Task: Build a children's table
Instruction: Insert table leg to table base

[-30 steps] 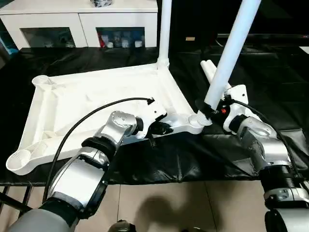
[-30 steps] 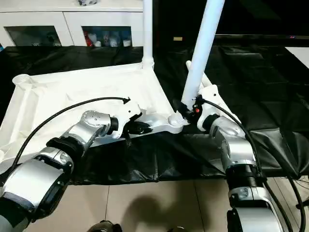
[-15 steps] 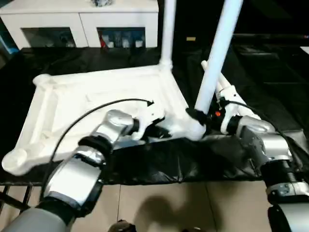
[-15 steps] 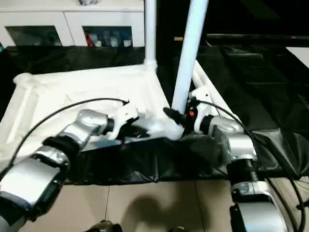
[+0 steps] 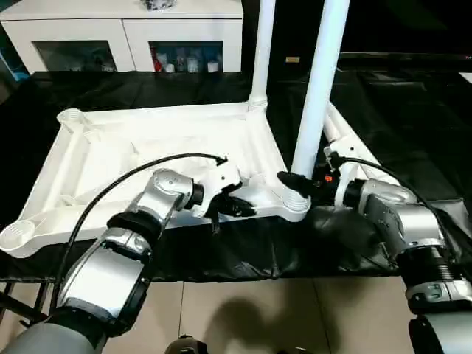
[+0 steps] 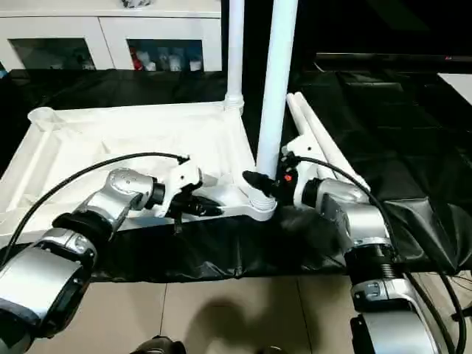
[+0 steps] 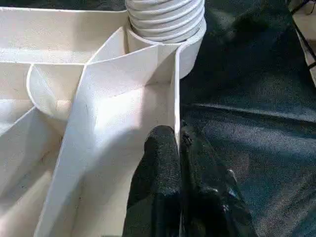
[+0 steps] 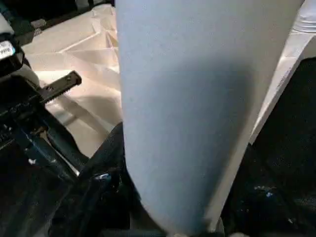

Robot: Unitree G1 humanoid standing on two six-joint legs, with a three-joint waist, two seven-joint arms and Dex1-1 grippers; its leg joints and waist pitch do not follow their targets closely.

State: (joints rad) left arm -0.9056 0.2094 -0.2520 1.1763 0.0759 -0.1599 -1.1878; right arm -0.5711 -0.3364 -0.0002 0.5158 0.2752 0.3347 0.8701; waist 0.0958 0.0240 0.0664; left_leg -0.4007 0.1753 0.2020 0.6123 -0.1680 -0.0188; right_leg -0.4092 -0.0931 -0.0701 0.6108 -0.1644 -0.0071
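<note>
The children's table lies as an upturned white tabletop [image 5: 147,147] on a black sheet, ribs facing up. One leg [image 5: 262,44] stands in the far right corner socket. A second leg [image 5: 318,81] stands upright in the near right socket [image 5: 295,203], and my right gripper [image 5: 295,181] is shut around its base. In the right wrist view that leg [image 8: 192,98] rises close between the black fingers [image 8: 98,163]. My left gripper [image 5: 240,209] is shut on the near rim [image 7: 175,98] of the tabletop, one finger on each side of the thin wall.
Two loose white legs [image 5: 346,136] lie on the sheet to the right of the tabletop. Both left corner sockets [image 5: 70,116] [image 5: 15,234] stand open. A white glass-door cabinet [image 5: 125,37] is at the back. The sheet's front edge hangs over tiled floor.
The leg in my right gripper has swung from leaning right to upright in the near right socket. My left gripper stays on the rim. The tabletop has shifted a little.
</note>
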